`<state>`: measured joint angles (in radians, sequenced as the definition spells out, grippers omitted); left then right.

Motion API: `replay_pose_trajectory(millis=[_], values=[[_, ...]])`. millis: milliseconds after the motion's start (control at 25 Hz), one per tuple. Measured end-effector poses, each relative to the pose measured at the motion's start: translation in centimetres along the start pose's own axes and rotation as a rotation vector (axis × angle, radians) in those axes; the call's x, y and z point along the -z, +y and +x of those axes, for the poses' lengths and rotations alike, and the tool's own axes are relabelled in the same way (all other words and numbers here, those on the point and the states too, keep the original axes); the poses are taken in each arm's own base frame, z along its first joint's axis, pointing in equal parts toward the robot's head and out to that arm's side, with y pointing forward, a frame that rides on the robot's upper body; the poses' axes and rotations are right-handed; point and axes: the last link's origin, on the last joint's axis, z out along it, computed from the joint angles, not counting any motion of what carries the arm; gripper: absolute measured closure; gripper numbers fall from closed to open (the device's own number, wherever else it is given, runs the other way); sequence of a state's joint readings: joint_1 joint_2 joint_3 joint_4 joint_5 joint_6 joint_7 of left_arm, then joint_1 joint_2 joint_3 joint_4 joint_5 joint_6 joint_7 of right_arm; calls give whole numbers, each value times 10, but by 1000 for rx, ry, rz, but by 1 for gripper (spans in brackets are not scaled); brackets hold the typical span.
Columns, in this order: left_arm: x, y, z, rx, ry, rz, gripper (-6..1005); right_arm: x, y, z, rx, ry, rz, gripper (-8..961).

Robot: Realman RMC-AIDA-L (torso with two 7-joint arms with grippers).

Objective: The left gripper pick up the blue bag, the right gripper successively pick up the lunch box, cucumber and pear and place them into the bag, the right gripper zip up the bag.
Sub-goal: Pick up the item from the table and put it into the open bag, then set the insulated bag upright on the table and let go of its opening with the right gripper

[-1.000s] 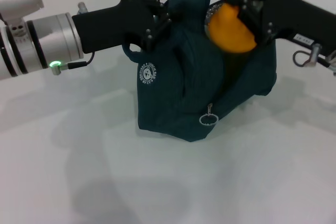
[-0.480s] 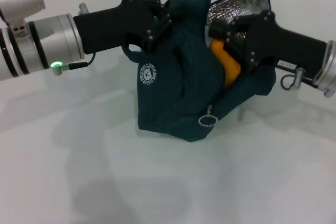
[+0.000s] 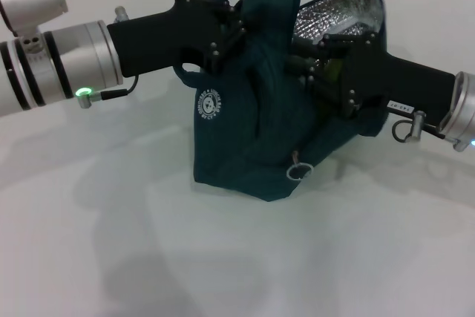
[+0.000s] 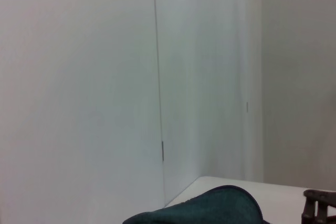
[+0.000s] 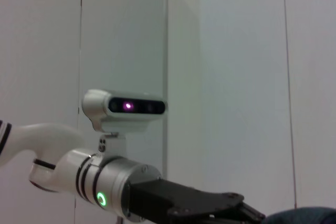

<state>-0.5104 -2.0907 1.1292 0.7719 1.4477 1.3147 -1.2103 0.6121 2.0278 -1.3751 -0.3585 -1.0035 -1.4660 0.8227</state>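
Currently the left gripper [image 3: 231, 26] is clamped on the blue bag [image 3: 252, 131], holding it upright on the table [image 3: 111, 243]. The right gripper [image 3: 310, 64] reaches inside the bag's mouth; its fingers are nearly closed.

Work surface [image 3: 223, 257]: white, smooth and matte, filling the head view out to a pale wall edge at 12 o'clock. One item rests directly on it: the blue bag [image 3: 252, 139], standing at centre, slightly toward 1 o'clock, base in contact with the surface, body slumped and creased. Its metal ring zip pull [image 3: 297, 171] hangs at the lower front. Soft shadows fall across the surface toward 7 o'clock.
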Motion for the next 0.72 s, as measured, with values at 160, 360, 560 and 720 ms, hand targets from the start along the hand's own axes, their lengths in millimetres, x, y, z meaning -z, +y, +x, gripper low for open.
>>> replay_pose_trajectory(millis=[160,360,560,720], values=[[0,-1,-2,10,-4,10,909,4,1,0,1,-12,12,778],[0,-1,-3,22,6,15,909,20,4,-3,61,-90,74,595],[1,-1,-5,36,10,22,908,48,14,-8,124,-183,135,500],[6,-2,-8,36,12,44,907,82,19,-9,136,-163,134,490]])
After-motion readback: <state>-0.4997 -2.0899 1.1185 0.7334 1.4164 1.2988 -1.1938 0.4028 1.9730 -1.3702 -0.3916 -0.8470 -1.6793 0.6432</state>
